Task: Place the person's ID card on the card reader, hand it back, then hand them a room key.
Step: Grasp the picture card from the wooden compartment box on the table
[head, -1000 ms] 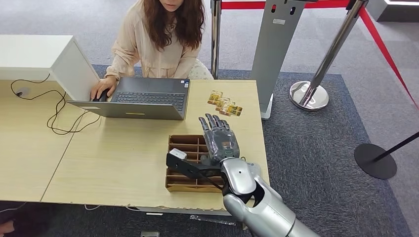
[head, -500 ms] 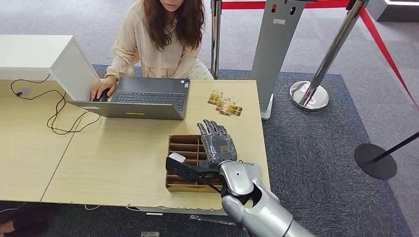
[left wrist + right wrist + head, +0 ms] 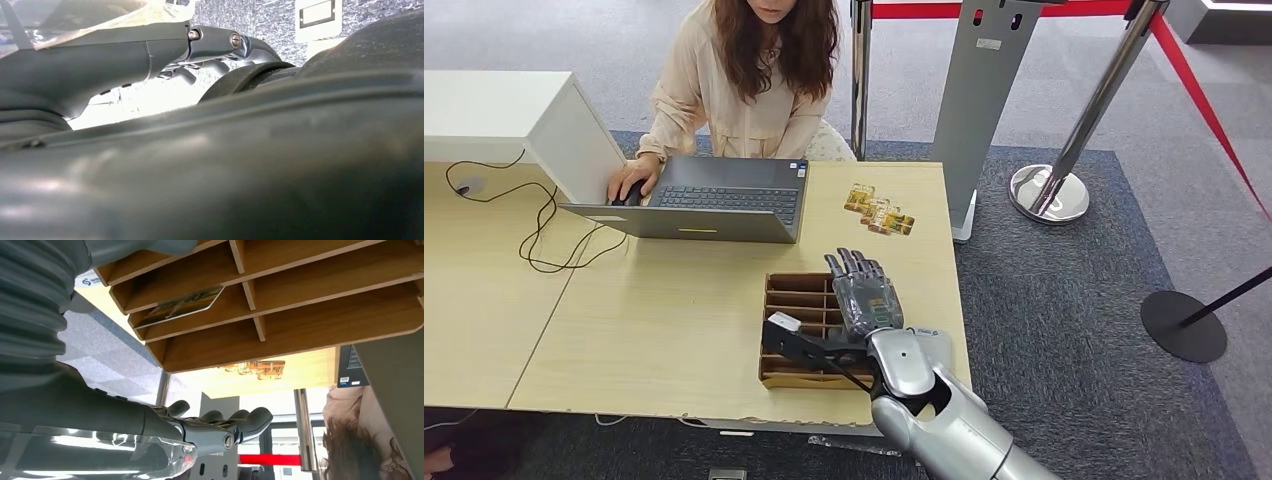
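Observation:
My right hand hovers flat over the right side of a wooden compartment tray, fingers stretched toward the person and thumb out to the left, holding nothing. In the right wrist view the same hand is spread out in front of the tray, and a picture card lies in one compartment. A few gold-printed cards lie on the table beyond the tray. My left hand hangs low beside dark body parts, and its fingers are mostly hidden.
A person sits across the table, using a mouse beside a grey laptop. A white box and a black cable are at the left. Barrier posts and a grey stand stand on the carpet to the right.
My right hand has come down a little, over the tray. The person, laptop and cards have not moved.

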